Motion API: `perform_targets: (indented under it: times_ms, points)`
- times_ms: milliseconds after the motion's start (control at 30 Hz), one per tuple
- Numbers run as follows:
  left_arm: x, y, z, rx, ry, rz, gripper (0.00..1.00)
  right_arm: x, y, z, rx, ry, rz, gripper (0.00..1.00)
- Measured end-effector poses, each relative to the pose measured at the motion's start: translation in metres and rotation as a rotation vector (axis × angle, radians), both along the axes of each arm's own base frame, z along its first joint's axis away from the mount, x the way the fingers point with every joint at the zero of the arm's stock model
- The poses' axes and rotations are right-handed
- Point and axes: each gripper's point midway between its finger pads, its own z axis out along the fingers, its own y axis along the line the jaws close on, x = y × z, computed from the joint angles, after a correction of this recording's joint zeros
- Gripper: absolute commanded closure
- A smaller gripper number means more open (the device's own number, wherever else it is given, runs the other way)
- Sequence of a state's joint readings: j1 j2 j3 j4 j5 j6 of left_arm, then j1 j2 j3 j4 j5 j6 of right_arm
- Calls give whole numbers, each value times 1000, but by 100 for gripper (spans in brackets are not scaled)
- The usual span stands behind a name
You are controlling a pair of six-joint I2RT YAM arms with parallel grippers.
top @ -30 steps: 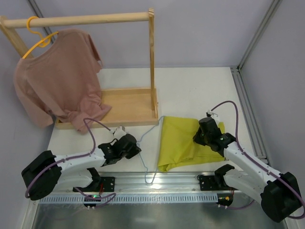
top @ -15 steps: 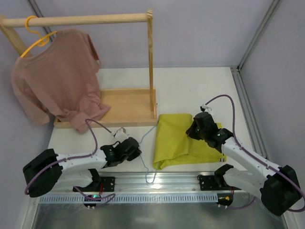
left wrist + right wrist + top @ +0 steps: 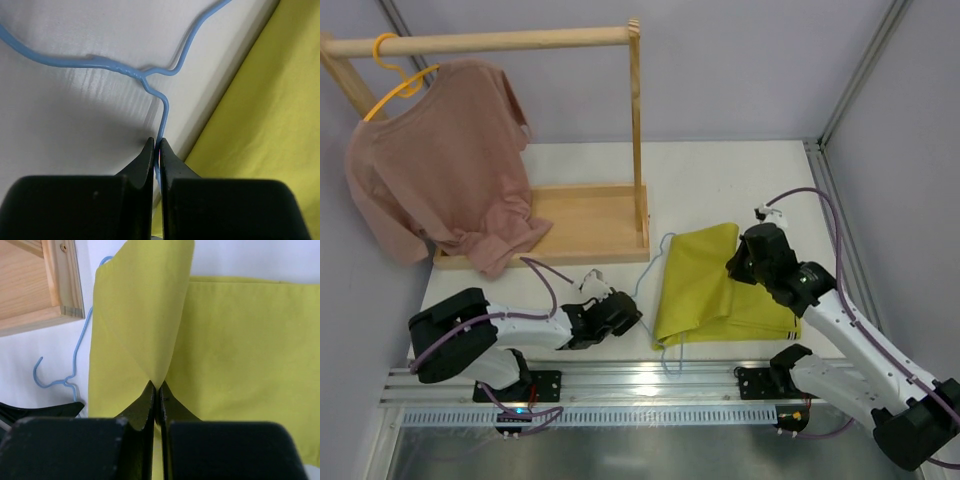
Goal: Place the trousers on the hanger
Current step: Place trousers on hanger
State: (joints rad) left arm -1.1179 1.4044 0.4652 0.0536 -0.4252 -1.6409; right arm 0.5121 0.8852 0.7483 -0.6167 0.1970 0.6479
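- Two grippers are clamped: our left gripper (image 3: 156, 143) pinches the hanger (image 3: 131, 73) by one shoulder arm, and our right gripper (image 3: 155, 386) pinches a raised fold of the trousers (image 3: 225, 340).
- The trousers lie near the table's (image 3: 720, 170) front edge, the hanger along their left side.
- Soft, limp cloth will sag; we judge a folded edge the surer hold.

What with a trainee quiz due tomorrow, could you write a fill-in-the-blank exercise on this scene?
1. The left end effector is shut on the thin wire hanger, which is light ____.
2. The right end effector pinches a raised fold of the trousers, which are ____-green.
3. The T-shirt hanging on the wooden rack is dusty ____.

Missing words: blue; yellow; pink.
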Motion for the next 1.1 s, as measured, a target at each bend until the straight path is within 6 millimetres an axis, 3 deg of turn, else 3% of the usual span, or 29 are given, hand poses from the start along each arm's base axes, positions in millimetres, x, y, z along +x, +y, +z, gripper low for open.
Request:
perform_targets:
  times_ms: [167, 233, 333, 433, 533, 733, 967, 1100]
  points:
    - [3, -14, -1, -53, -1, 31, 100, 3, -19, 40, -52, -32, -42, 96]
    - [3, -20, -1, -77, 0, 42, 100, 2, -33, 46, -73, -26, -78, 96]
    - [4, -29, -2, -118, 4, 56, 100, -6, -59, 38, -117, 18, -157, 96]
    - [7, -38, -2, -154, 6, 68, 100, -12, -93, 18, -148, 79, -274, 96]
    - [10, -46, -3, -171, 5, 71, 100, -19, -114, -1, -168, 151, -348, 96]
    - [14, -57, -2, -181, 4, 74, 100, -13, -117, 8, -154, 143, -360, 96]
    - [6, -79, 0, -107, -5, 27, 100, 0, -93, 27, -40, 87, -275, 96]
    - [2, -91, -2, -93, 0, 12, 100, 0, -93, 43, -44, 70, -263, 96]
